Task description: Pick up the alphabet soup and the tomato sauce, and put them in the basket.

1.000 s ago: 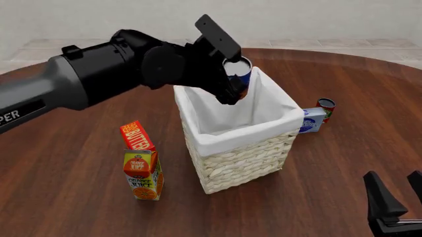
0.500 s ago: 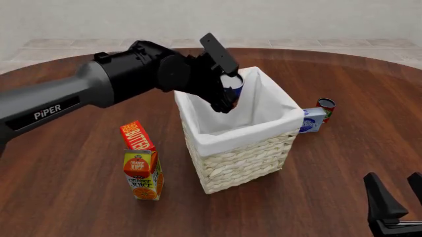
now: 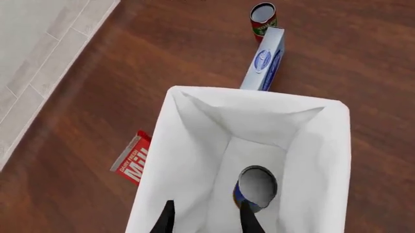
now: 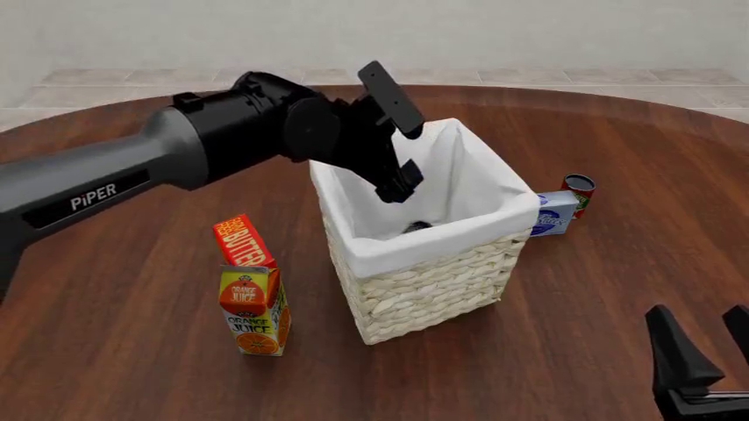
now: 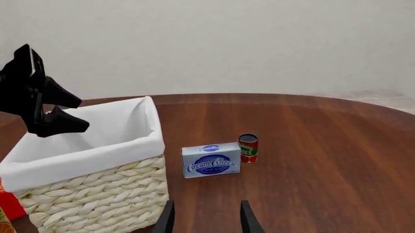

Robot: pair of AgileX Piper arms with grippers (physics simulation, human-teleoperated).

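Note:
The alphabet soup (image 3: 257, 188) lies on the bottom of the basket (image 4: 468, 263), its pale top and a strip of blue label showing in the left wrist view; the front view shows only a dark sliver of the can (image 4: 417, 227). My left gripper (image 4: 404, 180) hangs open over the basket's mouth, holding nothing, its fingers (image 3: 163, 221) above the white lining. The tomato sauce (image 4: 578, 192) stands upright to the right of the basket, also seen as a red can (image 5: 248, 147). My right gripper (image 4: 702, 351) sits open near the table's front right corner.
A blue-and-white cream cheese box (image 4: 553, 213) stands between the basket and the tomato sauce. An orange juice carton (image 4: 254, 310) and a red butter box (image 4: 242, 240) stand left of the basket. A red milk carton (image 3: 133, 158) lies beside the basket.
My left gripper opened and let go of the alphabet soup, which dropped to the bottom of the basket. The right arm has not moved.

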